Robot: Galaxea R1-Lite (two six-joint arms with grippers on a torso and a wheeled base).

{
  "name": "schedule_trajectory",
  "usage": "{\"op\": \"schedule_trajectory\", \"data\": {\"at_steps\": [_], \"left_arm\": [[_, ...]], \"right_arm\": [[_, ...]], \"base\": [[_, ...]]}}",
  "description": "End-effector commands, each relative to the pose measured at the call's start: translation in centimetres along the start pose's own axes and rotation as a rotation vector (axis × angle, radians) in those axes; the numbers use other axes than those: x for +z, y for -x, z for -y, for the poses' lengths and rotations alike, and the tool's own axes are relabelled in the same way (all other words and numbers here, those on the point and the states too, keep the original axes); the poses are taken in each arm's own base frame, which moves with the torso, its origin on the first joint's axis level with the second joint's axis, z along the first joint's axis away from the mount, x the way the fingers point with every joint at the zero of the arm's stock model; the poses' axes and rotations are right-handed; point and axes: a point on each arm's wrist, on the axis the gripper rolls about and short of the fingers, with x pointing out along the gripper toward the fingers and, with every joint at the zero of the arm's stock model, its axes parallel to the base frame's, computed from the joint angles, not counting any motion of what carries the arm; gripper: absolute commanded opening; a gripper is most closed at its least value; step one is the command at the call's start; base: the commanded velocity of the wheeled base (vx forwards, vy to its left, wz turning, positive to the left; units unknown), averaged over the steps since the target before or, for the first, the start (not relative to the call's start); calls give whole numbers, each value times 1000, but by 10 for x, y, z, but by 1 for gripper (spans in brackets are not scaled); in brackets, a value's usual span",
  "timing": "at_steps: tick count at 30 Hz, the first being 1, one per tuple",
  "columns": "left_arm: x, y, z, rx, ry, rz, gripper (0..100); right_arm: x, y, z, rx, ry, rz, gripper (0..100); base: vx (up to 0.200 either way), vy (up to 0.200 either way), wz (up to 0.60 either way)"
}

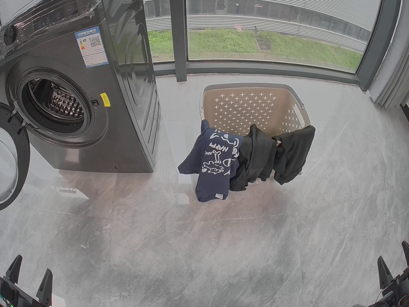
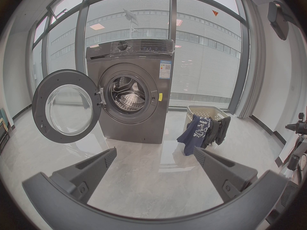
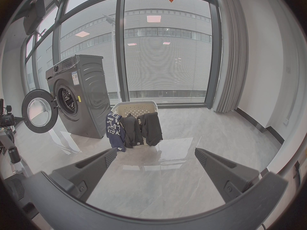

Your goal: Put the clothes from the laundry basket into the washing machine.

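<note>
A beige laundry basket point(image 1: 272, 91) stands on the floor by the window. Over its near rim hang three garments: a navy printed shirt point(image 1: 211, 163), a black one point(image 1: 254, 158) and another black one point(image 1: 292, 153). The grey washing machine point(image 1: 123, 107) is at the left, its round door point(image 1: 12, 158) swung open and the drum point(image 1: 64, 104) bare. My left gripper point(image 1: 30, 276) is low at the near left, open and holding nothing. My right gripper point(image 1: 394, 261) is low at the near right, also open. Both are far from the basket point(image 2: 204, 111) point(image 3: 134, 107).
Wide polished grey floor point(image 1: 213, 244) lies between me and the basket. A glass window wall with a dark pillar point(image 1: 178, 30) runs behind. A curtain point(image 1: 394, 82) hangs at the far right.
</note>
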Motion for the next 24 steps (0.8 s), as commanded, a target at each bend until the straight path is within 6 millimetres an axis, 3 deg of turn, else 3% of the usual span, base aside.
{"op": "schedule_trajectory", "data": {"at_steps": [1,10,24], "left_arm": [[-4,-1,0,1,0,-7,100],[-4,-1,0,5,0,-7,100],[-4,-1,0,7,0,-7,100]], "right_arm": [[-5,-1,0,0,0,-8,100],[-5,0,0,0,0,-7,100],[-5,0,0,0,0,-7,100]], "base": [[0,0,0],[0,0,0],[200,0,0]]}}
